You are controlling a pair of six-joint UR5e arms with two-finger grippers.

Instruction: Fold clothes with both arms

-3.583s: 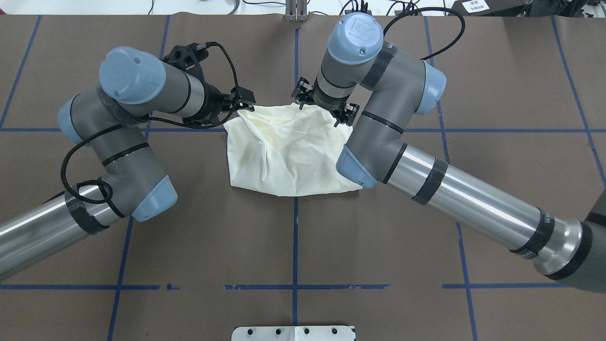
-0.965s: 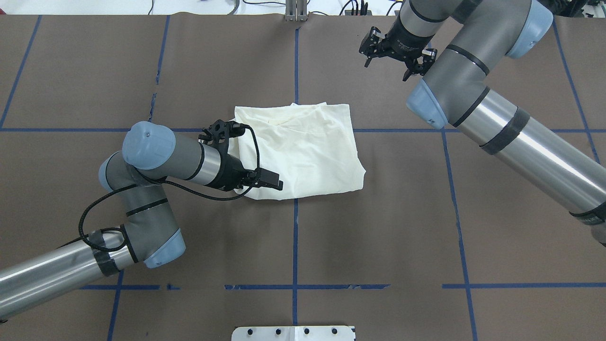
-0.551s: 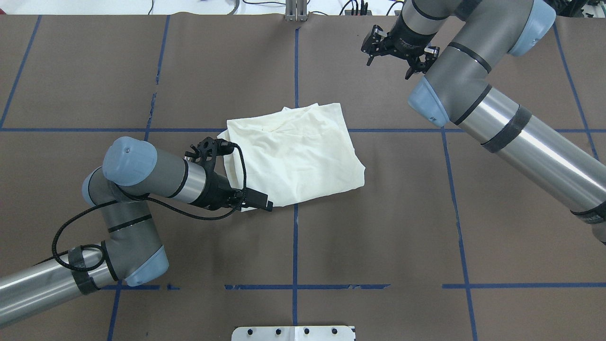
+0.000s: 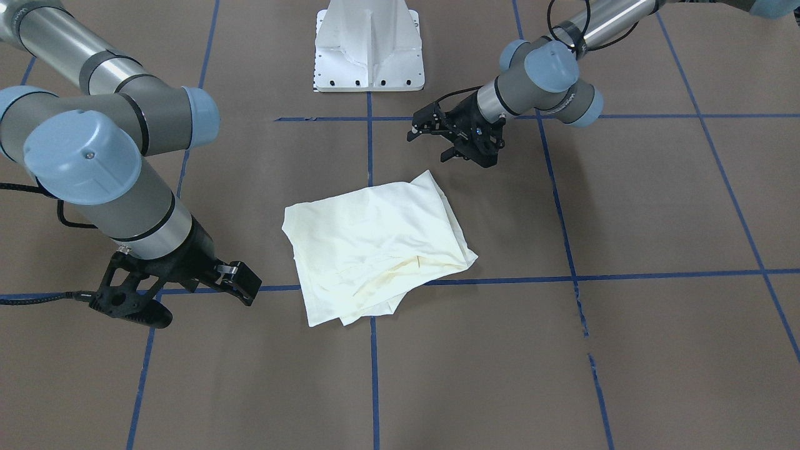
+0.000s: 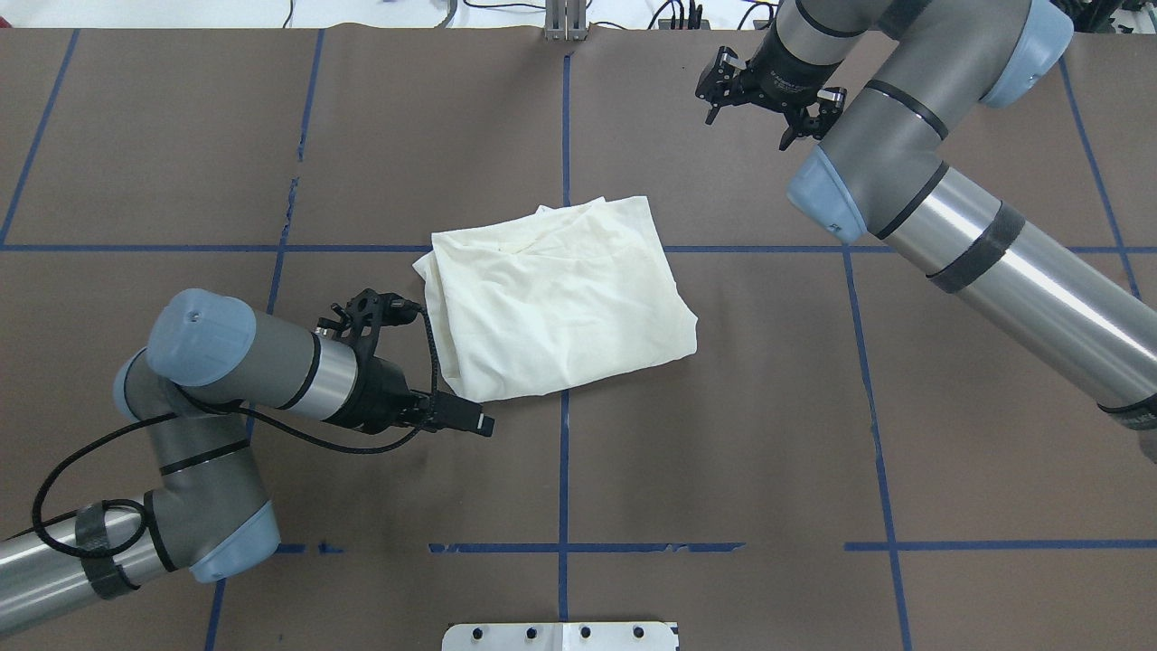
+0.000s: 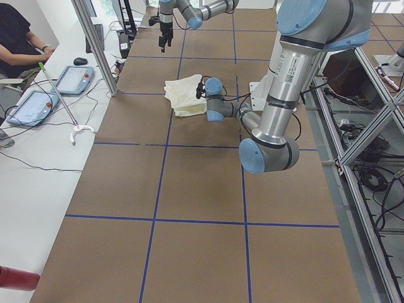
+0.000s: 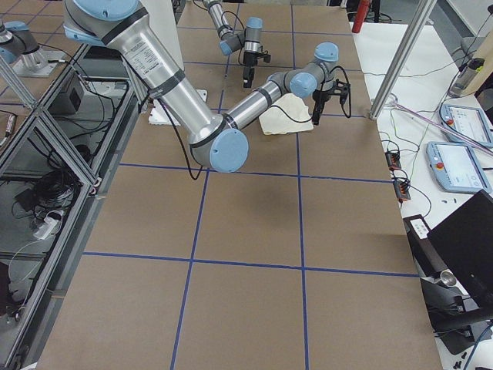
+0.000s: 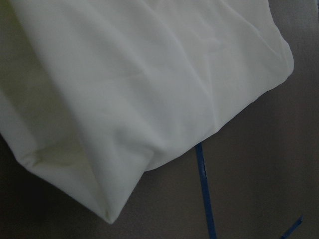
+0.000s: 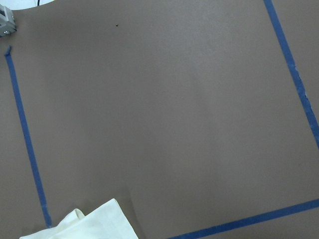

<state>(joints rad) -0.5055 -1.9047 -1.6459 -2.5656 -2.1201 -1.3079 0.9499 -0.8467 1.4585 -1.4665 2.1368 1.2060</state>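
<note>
The cream shirt (image 5: 556,298) lies folded into a rough rectangle at the table's middle, plain side up, slightly skewed; it also shows in the front view (image 4: 375,244). My left gripper (image 5: 452,418) hovers just off the shirt's near-left corner, apart from it, open and empty; in the front view (image 4: 465,156) its fingers stand spread. The left wrist view is filled with that shirt corner (image 8: 139,84). My right gripper (image 5: 764,95) is far back right, well away from the shirt, open and holding nothing (image 4: 187,281). The right wrist view catches only a shirt corner (image 9: 89,224).
The brown table cover is crossed by blue tape lines (image 5: 564,470). The white pedestal base (image 5: 560,636) sits at the near edge. A person (image 6: 19,44) and tablets (image 6: 31,104) are at a side table past the table's far edge.
My left gripper dragged the shirt's near-left corner toward the robot, turning the shirt a little, then let go and backed off left. The right arm rose and moved away from the shirt.
</note>
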